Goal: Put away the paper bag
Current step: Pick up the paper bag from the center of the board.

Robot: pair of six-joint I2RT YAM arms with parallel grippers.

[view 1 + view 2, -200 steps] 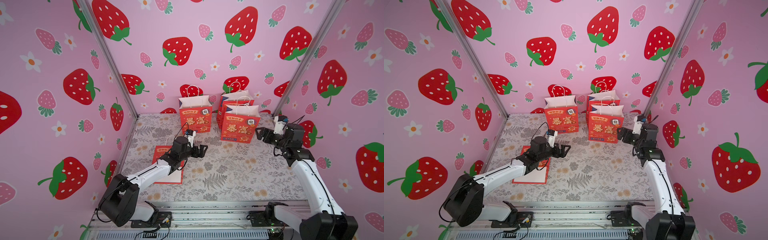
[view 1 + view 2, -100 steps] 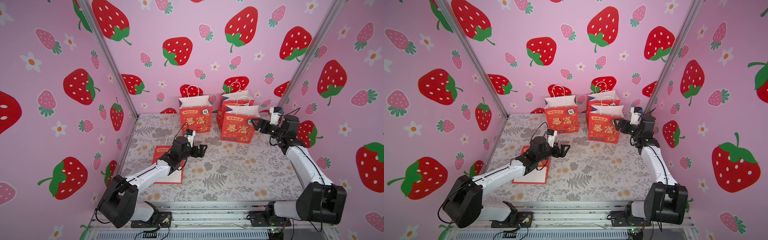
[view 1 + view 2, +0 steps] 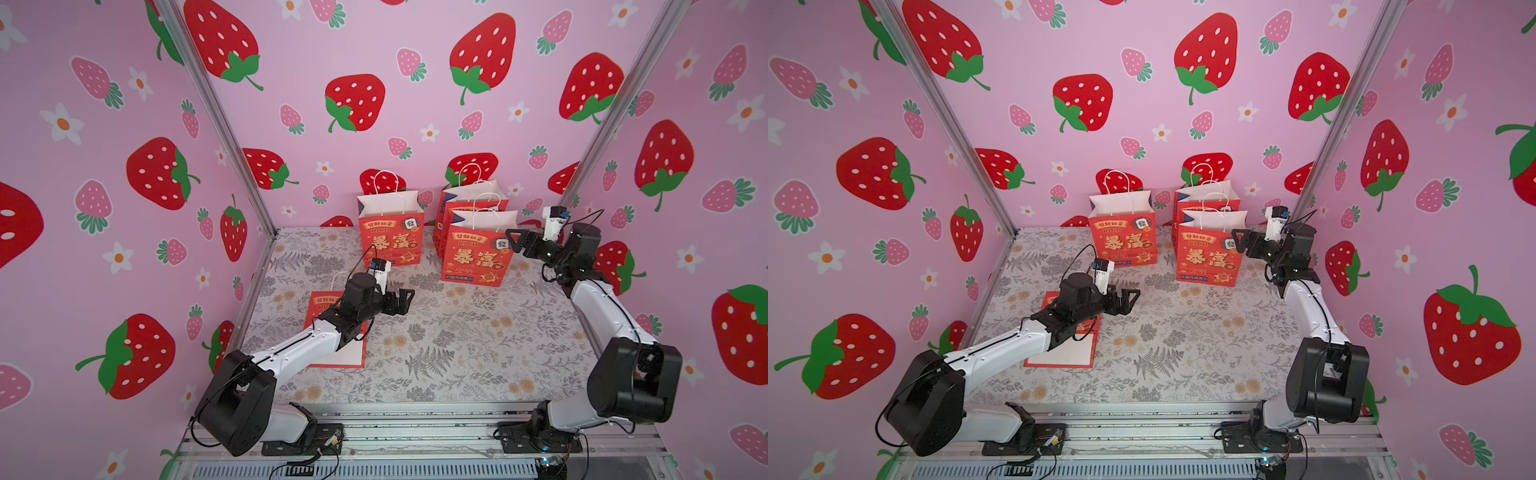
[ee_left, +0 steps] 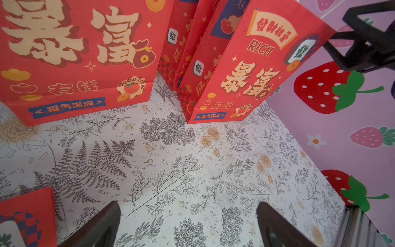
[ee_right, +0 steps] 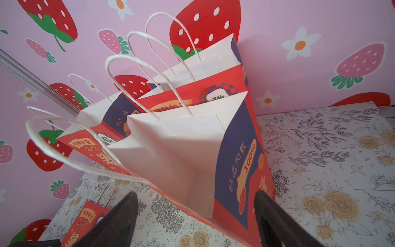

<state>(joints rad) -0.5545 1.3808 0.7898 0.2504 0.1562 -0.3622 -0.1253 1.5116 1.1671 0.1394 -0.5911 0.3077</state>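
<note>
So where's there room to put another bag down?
Free: the table, middle and front, between the flat bag and the right arm. A gap separates the lone standing bag from the paired bags. Back right is crowded: right gripper there too.

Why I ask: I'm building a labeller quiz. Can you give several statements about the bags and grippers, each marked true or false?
Three bags stand upright near the back wall: true, the left bag, the front bag and the rear bag.
A fourth bag lies flat on the table: true, the flat bag lies partly under the left arm.
The left gripper is shut on the flat bag: false, it is open and holds nothing.
The right gripper is clamped on the rear bag: false, its jaws stand apart beside the front bag's upper side.
The bags' handles are blue: false, they are white.
</note>
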